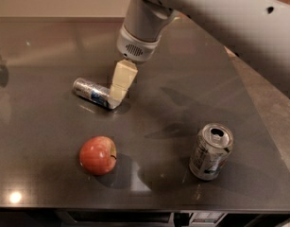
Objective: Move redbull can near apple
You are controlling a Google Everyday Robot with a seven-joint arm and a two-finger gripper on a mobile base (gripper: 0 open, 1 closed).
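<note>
A dark, glossy table (45, 51) fills most of the view, with its near edge running along the bottom. The redbull can (90, 91) lies on its side on the left half of the table, a little farther back than the middle. Its length runs from far left to near right, with silver at the left end and a blue patch on its side.

The gripper (115, 97) comes down from above at a slant. Its cream-coloured lower part leans to the left and ends right at the near-right end of the redbull can, overlapping it in the view. I cannot tell whether it touches the can or hangs just over it. The gripper is wide open, not closed on anything. Above it sits a round grey wrist (137, 44) with a small grille, and the thick pale arm (220, 13) runs off to the upper right.

The apple (98, 155) rests on the near left part of the table. It is red with a yellowish patch, and its stem dimple is turned to the right. It sits nearer than the redbull can, with bare table between the two.

A wider can (211, 151) stands upright on the near right, its opened top facing up. It is well apart from both the apple and the redbull can.
</note>
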